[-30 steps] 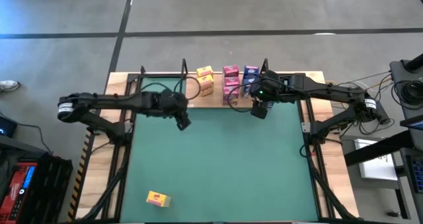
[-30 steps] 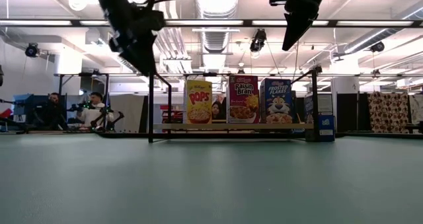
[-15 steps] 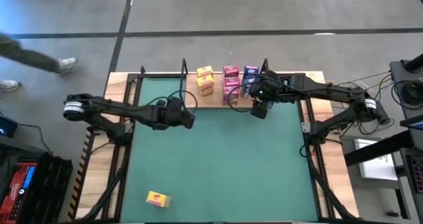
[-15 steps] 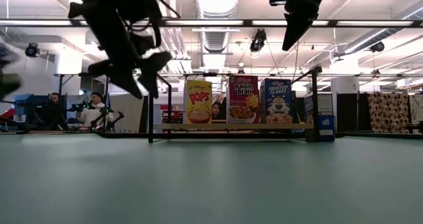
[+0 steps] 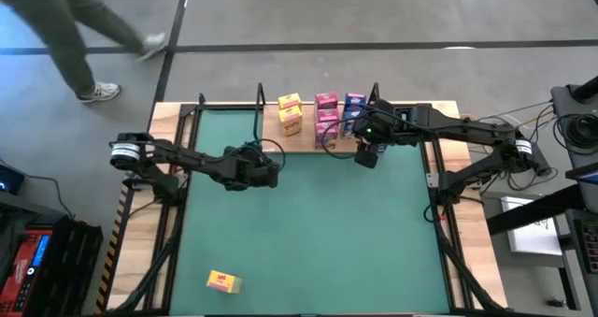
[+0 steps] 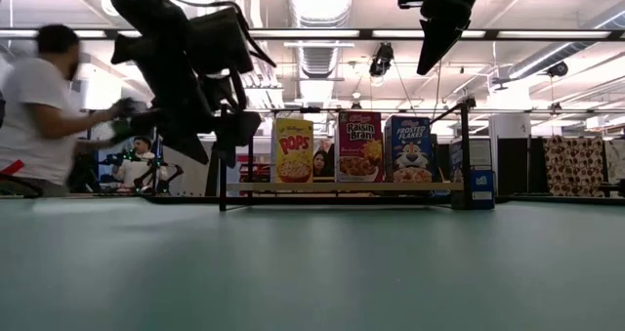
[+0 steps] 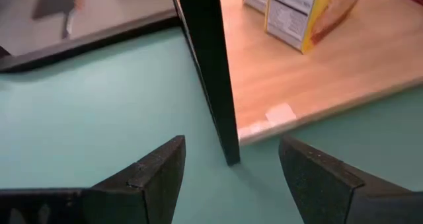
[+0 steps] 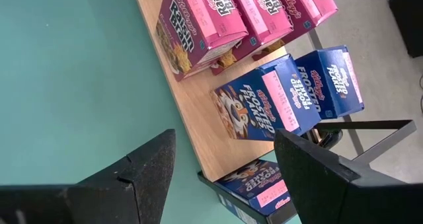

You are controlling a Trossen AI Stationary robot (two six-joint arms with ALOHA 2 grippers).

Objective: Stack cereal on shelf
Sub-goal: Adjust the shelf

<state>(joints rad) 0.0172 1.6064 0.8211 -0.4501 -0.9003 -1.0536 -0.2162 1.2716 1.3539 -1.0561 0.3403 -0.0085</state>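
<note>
Gaping wide, empty, left end effector (image 7: 228, 174) above green table (image 7: 79, 118).

The left gripper (image 7: 228, 174) hangs with its fingers (image 7: 149, 178) spread wide over the green surface (image 7: 99, 112). Just ahead stands a black upright (image 7: 211, 72) at the wooden shelf (image 7: 317, 72), where yellow cereal boxes (image 7: 301, 12) sit.
</note>
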